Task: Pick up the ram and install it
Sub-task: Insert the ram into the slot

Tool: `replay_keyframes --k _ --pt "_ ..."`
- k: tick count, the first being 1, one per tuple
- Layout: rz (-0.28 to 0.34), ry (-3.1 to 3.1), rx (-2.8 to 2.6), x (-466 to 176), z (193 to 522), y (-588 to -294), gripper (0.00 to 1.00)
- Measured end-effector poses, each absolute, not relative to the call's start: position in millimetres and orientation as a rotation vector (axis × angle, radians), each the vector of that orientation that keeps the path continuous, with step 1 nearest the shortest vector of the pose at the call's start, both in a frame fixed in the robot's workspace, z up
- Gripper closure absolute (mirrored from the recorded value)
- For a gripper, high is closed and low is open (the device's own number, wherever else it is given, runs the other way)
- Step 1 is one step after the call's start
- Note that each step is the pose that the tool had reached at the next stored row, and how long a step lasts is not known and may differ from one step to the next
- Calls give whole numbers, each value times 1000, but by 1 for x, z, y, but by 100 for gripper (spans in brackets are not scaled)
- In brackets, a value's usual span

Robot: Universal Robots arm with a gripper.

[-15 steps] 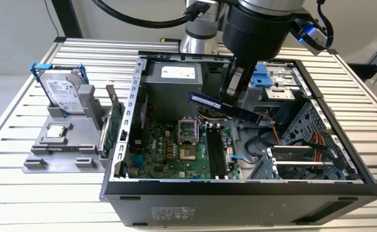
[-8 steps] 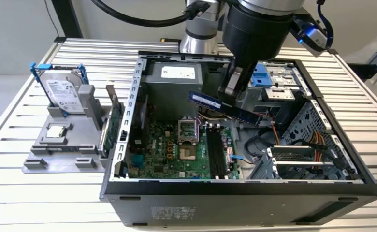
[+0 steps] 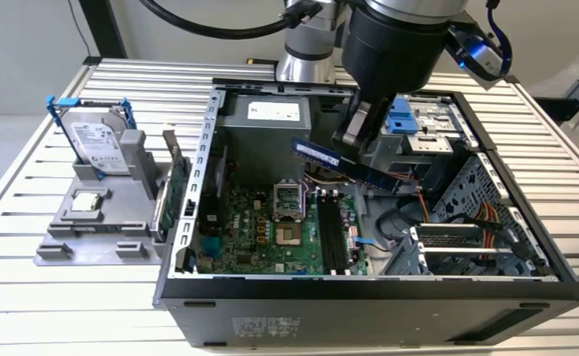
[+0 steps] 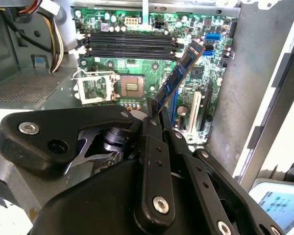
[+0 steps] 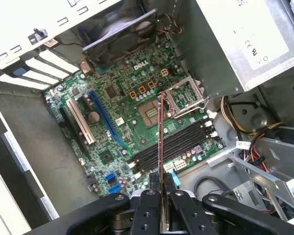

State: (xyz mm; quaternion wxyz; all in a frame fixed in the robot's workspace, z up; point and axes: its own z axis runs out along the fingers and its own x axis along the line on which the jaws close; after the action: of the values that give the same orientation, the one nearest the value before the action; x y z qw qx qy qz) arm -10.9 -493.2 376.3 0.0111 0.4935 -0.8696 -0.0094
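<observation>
Ram (image 3: 341, 162), a thin blue stick, is pinched between the gripper (image 3: 354, 139) fingers, which press on its two flat faces near the middle. In the upper middle of the exterior view we see it tilted in the air above the open computer case (image 3: 369, 311), apart from everything below. Inside the case lie the motherboard (image 3: 260, 237) with its long black slots (image 3: 331, 237), the processor socket (image 3: 287, 196), a grey power supply (image 3: 269, 115) and loose cables (image 3: 408, 222). In the first wrist view we see the stick edge-on, crossing over the slots. At the exterior view's left a grey holder (image 3: 96, 248) on the table (image 3: 61, 311) keeps a hard drive (image 3: 102, 144) upright, with a green card (image 3: 176, 196) standing beside it.
</observation>
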Motion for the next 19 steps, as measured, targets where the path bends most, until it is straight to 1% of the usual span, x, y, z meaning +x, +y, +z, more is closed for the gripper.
replay_keyframes --k 19 --pt "-31 -2780 1417 -11 376 -493 100"
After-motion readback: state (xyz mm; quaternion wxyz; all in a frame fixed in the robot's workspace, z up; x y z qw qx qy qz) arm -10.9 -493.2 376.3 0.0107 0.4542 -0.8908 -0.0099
